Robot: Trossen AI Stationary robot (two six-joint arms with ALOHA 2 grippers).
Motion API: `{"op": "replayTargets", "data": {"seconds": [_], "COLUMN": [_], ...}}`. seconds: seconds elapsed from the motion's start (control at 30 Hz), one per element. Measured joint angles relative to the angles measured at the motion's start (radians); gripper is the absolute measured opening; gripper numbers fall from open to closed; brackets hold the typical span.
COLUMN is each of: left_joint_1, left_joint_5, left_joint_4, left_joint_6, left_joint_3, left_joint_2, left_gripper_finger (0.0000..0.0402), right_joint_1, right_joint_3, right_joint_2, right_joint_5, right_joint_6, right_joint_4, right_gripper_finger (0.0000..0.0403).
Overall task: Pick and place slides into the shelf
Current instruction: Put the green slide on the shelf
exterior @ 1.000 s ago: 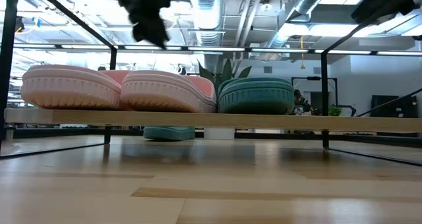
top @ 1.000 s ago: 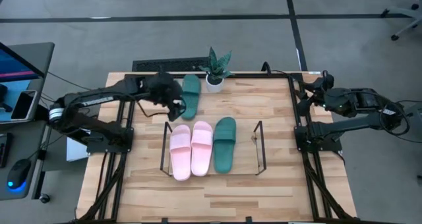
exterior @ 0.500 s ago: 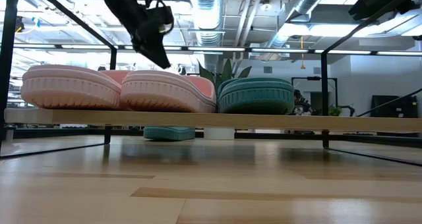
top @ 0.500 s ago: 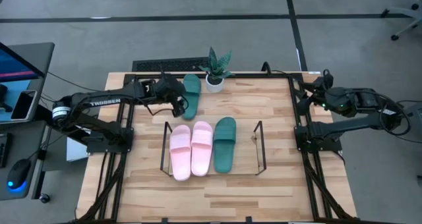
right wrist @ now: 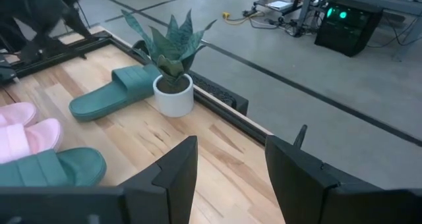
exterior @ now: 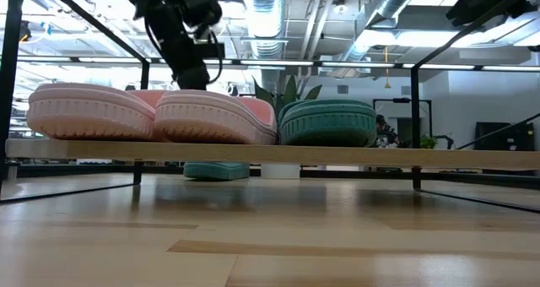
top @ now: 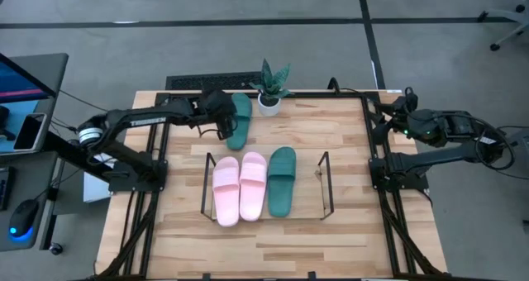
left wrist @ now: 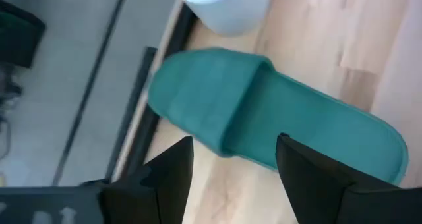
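Slides: three on the shelf point(top: 325, 184) — two pink point(top: 239, 188), one green point(top: 281, 180). Last green slide point(top: 239, 120) lies on the counter point(top: 331, 132) beside the plant point(top: 269, 88), behind the shelf. My left gripper point(top: 221, 126) hovers over it, jaws wide. Right gripper point(top: 387, 116) idles by the shelf's right side, jaws apart.

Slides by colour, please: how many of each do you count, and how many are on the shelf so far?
Pale pink slides: 2, one beside the other, both on the shelf.
Dark green slides: 2, one on the shelf, one loose on the table beside the potted plant, under the open left pincer.
Total: 4 slides, 3 shelved.
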Motion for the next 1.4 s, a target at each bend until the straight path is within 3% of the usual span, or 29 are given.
{"op": "replayTargets", "data": {"seconds": [0.37,0.5,0.83,1.27,1.4], "left_joint_1": [-0.025,0.001,0.101,0.146,0.141], "left_joint_5": [0.034,0.154,0.346,0.148,0.138], "left_joint_4": [0.024,0.055,0.053,0.133,0.188], "left_joint_6": [-0.028,-0.059,0.002,0.146,0.156], "left_joint_3": [0.0,0.0,-0.004,-0.114,-0.138], "left_joint_2": [0.102,0.098,0.088,0.09,0.09], "left_gripper_finger": [0.0204,0.0204,0.0204,0.0204,0.0204], "right_joint_1": [0.0,0.0,0.0,0.0,0.0], "right_joint_3": [0.0,0.0,0.0,0.0,0.0], "right_joint_2": [0.0,0.0,0.0,0.0,0.0], "right_joint_5": [0.019,0.018,0.018,0.018,0.017], "right_joint_6": [0.0,0.0,0.008,0.026,0.026], "right_joint_4": [-0.015,-0.016,-0.047,-0.054,-0.053], "right_gripper_finger": [0.0169,0.0169,0.0169,0.0169,0.0169]}}
